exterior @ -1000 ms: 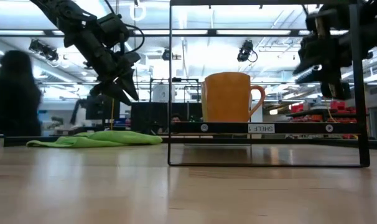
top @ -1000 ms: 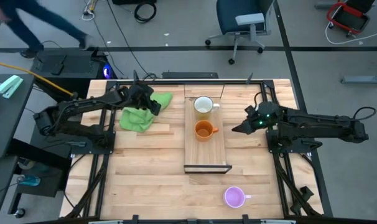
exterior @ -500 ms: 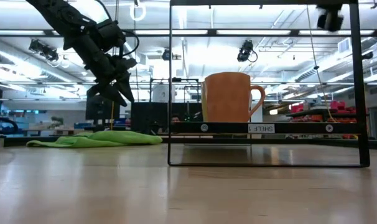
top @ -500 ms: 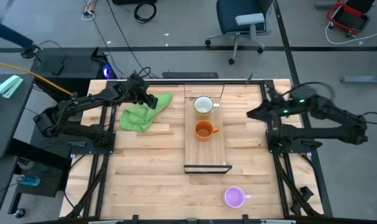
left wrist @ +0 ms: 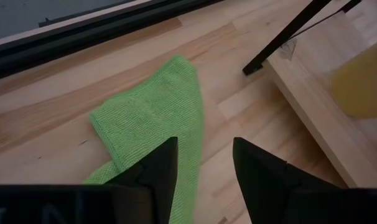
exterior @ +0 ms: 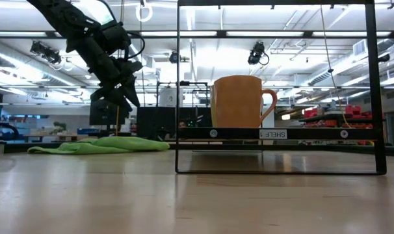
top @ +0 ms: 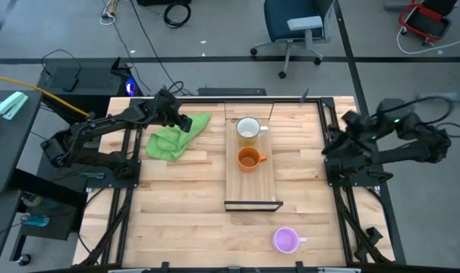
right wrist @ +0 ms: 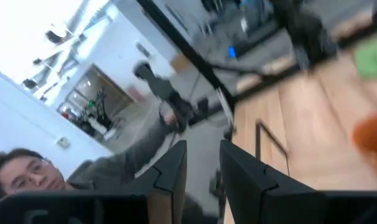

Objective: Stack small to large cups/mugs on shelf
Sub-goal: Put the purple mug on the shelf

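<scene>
A yellowish mug (top: 248, 129) with a white inside and an orange mug (top: 249, 158) stand upright on the light-wood shelf board (top: 253, 189). The orange mug also shows in the low view (exterior: 239, 101). A light purple mug (top: 286, 240) stands on the table near its front edge. My left gripper (top: 184, 123) is open and empty above the green cloth (left wrist: 157, 124), left of the shelf. My right gripper (top: 342, 136) is open and empty at the table's right edge, drawn back from the shelf and raised out of the low view.
The green cloth (top: 173, 136) lies crumpled on the table at the far left of the shelf. The shelf's thin black frame (exterior: 275, 133) stands at its near end. A person (right wrist: 27, 174) shows in the room beyond the table.
My right gripper has drawn back from beside the shelf toward the table's right edge and gone up, out of the low view. The mugs and the cloth have stayed where they were.
</scene>
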You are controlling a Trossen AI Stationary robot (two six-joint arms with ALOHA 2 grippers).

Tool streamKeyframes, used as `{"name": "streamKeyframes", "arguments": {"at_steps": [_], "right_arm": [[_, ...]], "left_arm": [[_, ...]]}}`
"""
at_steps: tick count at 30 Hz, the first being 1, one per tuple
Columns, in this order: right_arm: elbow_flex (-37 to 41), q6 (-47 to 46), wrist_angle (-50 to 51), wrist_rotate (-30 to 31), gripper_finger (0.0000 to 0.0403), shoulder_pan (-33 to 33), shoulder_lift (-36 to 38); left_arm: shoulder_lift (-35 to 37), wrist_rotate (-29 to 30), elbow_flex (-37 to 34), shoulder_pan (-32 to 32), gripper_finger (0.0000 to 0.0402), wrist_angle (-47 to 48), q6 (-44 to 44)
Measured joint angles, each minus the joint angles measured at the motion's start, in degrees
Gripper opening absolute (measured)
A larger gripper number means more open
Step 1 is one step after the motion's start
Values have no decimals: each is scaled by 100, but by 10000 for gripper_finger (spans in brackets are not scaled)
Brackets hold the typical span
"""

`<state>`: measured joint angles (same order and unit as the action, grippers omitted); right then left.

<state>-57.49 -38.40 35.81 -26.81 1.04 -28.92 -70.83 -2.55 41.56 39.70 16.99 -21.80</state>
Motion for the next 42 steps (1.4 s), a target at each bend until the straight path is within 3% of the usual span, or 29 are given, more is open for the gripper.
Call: {"name": "streamKeyframes", "arguments": {"at_steps": [6, 11, 17, 23, 28, 33, 42], "right_arm": [[842, -688, -205, 255, 103, -818, -229], [1243, -985, -1006, 402, 103, -1722, -583], [1076, -1016, -1193, 1347, 103, -2895, -1133], [915, -1657, -1195, 2463, 103, -3946, -1733], [902, -2364, -1191, 3014, 103, -4619, -2319], [902, -3058, -1188, 3315, 103, -5007, -2973], [902, -3655, -1142, 3319, 103, -5127, -3842]], "left_arm": [[-2, 0, 0, -2, 162, 7, -2], [-2, 0, 2, -2, 162, 7, -2], [-2, 0, 2, -2, 162, 6, -3], [-3, 0, 2, -7, 162, 4, -4], [-4, 0, 2, -7, 162, 4, -4], [-4, 0, 2, -7, 162, 4, -1], [-4, 15, 2, -7, 162, 4, 1]]}}
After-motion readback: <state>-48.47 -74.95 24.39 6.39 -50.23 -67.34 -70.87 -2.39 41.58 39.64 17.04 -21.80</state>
